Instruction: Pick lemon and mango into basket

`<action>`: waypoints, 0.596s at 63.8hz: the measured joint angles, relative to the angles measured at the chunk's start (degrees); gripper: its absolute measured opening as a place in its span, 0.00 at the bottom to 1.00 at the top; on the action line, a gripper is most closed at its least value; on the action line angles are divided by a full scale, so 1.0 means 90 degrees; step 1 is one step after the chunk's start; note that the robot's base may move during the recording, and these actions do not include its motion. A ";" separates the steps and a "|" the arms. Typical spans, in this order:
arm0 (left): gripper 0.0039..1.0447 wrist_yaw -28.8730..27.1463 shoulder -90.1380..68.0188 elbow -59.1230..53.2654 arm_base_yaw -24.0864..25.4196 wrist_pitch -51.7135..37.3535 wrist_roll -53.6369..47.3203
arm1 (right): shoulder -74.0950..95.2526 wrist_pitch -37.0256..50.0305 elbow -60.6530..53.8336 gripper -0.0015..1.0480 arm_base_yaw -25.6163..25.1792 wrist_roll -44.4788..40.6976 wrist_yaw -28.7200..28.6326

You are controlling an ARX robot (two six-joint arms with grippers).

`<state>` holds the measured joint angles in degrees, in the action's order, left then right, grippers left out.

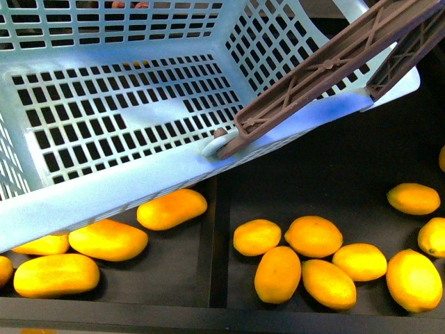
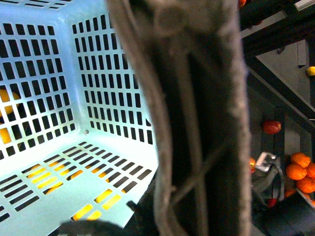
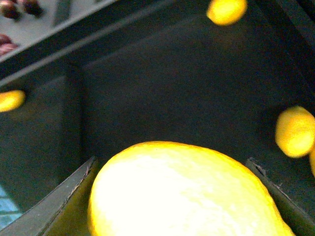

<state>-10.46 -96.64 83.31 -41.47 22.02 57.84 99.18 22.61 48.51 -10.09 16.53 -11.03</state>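
The light teal basket [image 1: 104,188] hangs tilted across the upper front view, its brown handle [image 1: 327,69] swung to the right. Its slotted inside holds nothing that I can see. My left gripper [image 2: 189,201] is shut on the handle [image 2: 197,98], which fills the left wrist view and hides the jaws. My right gripper [image 3: 179,209] is shut on a lemon [image 3: 182,187], pressed between the two fingers [image 3: 64,201] above a dark bin floor. Several mangoes [image 1: 172,209] lie under the basket in the left compartment. More lemons [image 1: 313,236] lie in the right compartment. Neither arm shows in the front view.
A black divider [image 1: 212,243] separates the mango and lemon compartments, with a black front rim [image 1: 208,320] below. Oranges [image 2: 300,172] and a red fruit [image 2: 271,127] lie beyond the basket in the left wrist view. Dark red fruits [image 3: 10,9] sit in a far compartment.
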 joint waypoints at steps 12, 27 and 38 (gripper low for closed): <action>0.05 -0.0005 0.0000 0.0000 0.0002 0.0000 -0.0002 | -0.1083 -0.0236 -0.0027 0.76 0.0930 0.0138 0.0002; 0.05 -0.0002 0.0000 0.0000 0.0000 0.0000 0.0000 | -0.1333 -0.0265 0.0238 0.76 0.2256 0.0602 0.0403; 0.05 0.0000 0.0000 0.0000 0.0000 0.0000 -0.0002 | -0.1163 -0.0316 0.0311 0.76 0.3106 0.0617 0.0661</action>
<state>-10.46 -96.64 83.31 -41.47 22.02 57.82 88.71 19.77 51.31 17.87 22.09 -5.08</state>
